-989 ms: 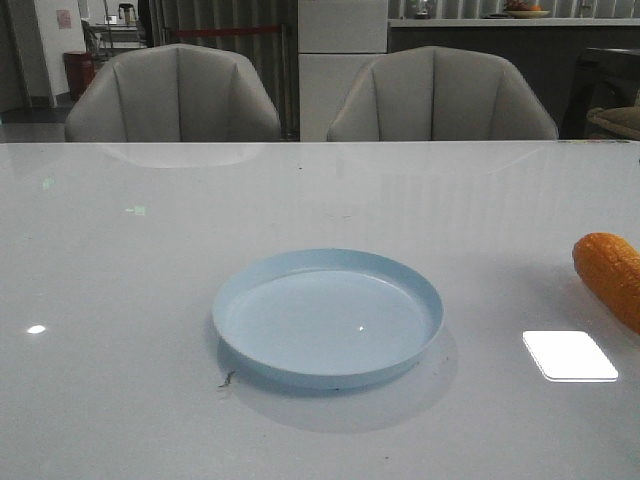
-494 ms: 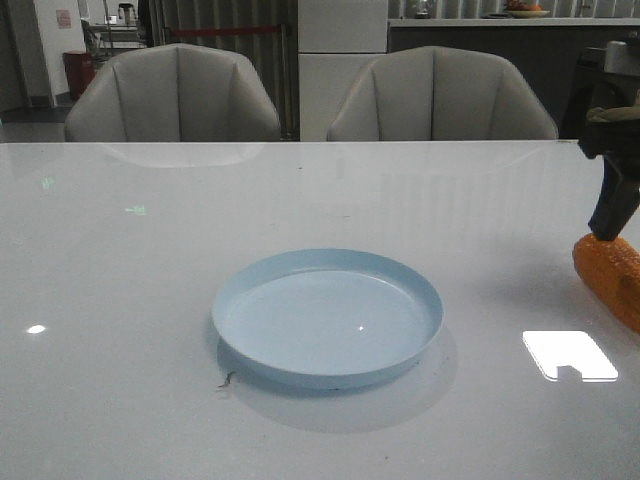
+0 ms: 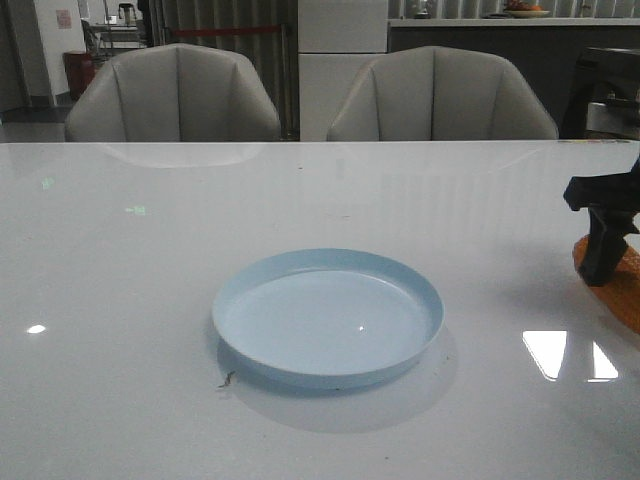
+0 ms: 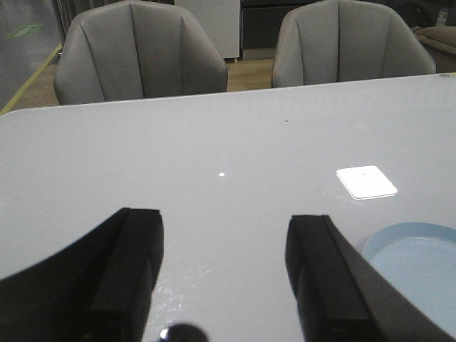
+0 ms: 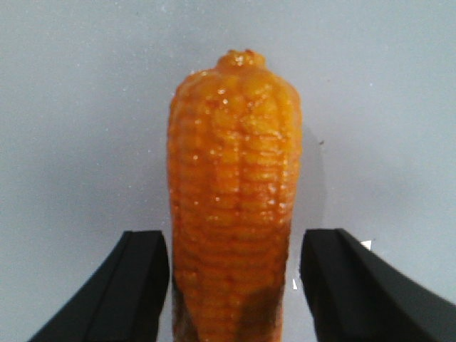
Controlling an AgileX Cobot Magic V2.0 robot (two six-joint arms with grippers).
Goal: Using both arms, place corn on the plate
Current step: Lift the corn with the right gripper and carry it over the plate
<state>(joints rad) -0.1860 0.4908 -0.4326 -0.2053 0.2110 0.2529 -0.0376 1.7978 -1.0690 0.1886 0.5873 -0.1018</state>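
The pale-blue plate [image 3: 327, 318] lies empty at the middle of the white table; its edge also shows in the left wrist view [image 4: 420, 271]. The orange corn [image 3: 628, 285] lies on the table at the far right edge of the front view. My right gripper [image 3: 603, 268] is lowered over it. In the right wrist view the corn [image 5: 234, 185] lies lengthwise between the open fingers [image 5: 139, 285], with a gap on each side. My left gripper [image 4: 224, 271] is open and empty above bare table, left of the plate, and is out of the front view.
Two grey chairs [image 3: 175, 95] [image 3: 440, 95] stand behind the table's far edge. A bright light reflection [image 3: 560, 352] lies on the table between plate and corn. A small dark speck [image 3: 227, 379] sits by the plate's front left.
My right gripper came into view from the upper right and dropped down over the corn, now straddling it. The plate and corn have not moved.
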